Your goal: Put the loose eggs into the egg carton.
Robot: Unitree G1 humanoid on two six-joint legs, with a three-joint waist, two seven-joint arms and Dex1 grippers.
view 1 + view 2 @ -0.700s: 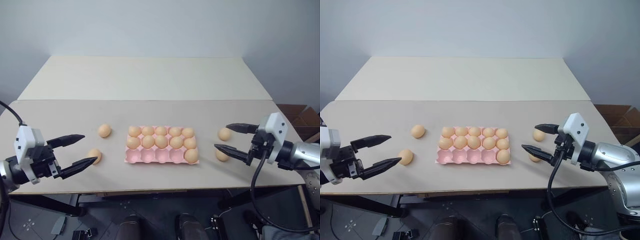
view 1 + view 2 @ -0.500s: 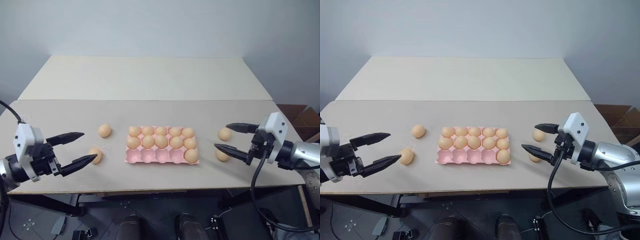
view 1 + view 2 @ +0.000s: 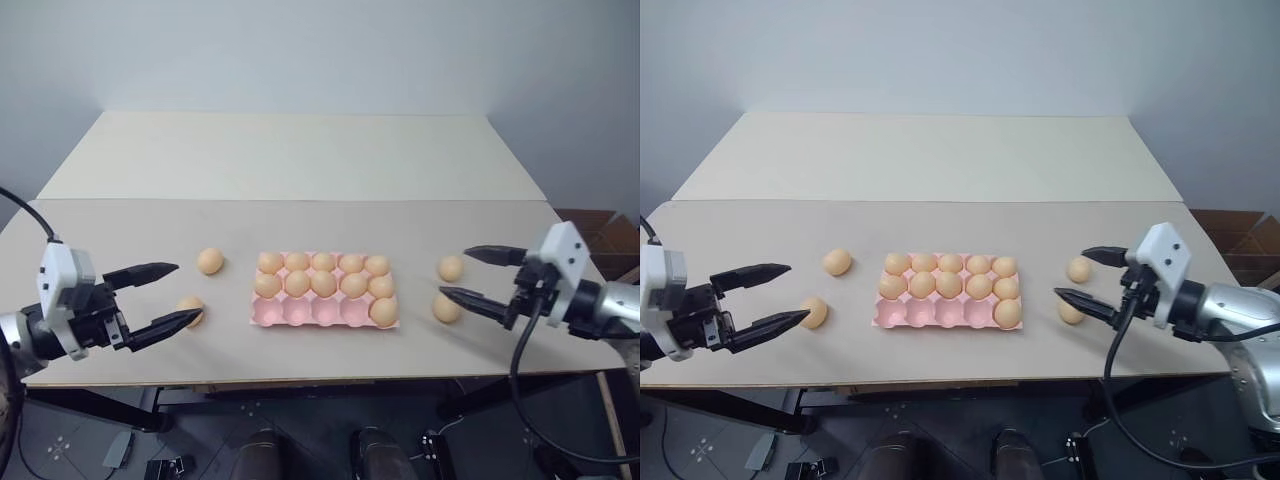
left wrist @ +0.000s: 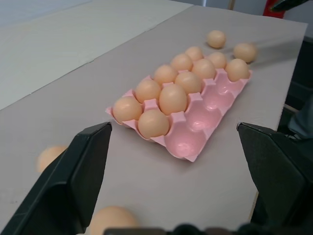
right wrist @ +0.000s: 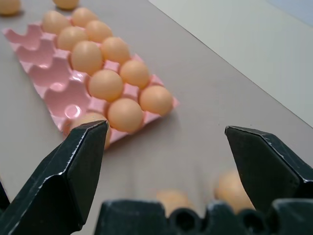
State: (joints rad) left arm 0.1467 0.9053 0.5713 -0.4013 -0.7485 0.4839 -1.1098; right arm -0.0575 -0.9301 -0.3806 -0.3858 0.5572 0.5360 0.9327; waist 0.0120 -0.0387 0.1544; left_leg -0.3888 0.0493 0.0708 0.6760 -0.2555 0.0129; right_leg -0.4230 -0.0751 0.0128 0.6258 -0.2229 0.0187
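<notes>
A flat pale pink egg carton (image 3: 325, 310) sits near the front edge of the beige table (image 3: 300, 160), with eleven tan-orange eggs in its cups; the front row has four empty cups and one egg at its right end. Two smooth tan-orange loose eggs (image 3: 209, 261) lie on the table left of the carton, and two more (image 3: 451, 268) lie to its right. The left gripper (image 3: 166, 295) hovers by the nearer left egg (image 3: 190, 309), black fingers spread wide, holding nothing. The right gripper (image 3: 472, 275) hangs beside the right pair, jaws likewise wide and empty.
</notes>
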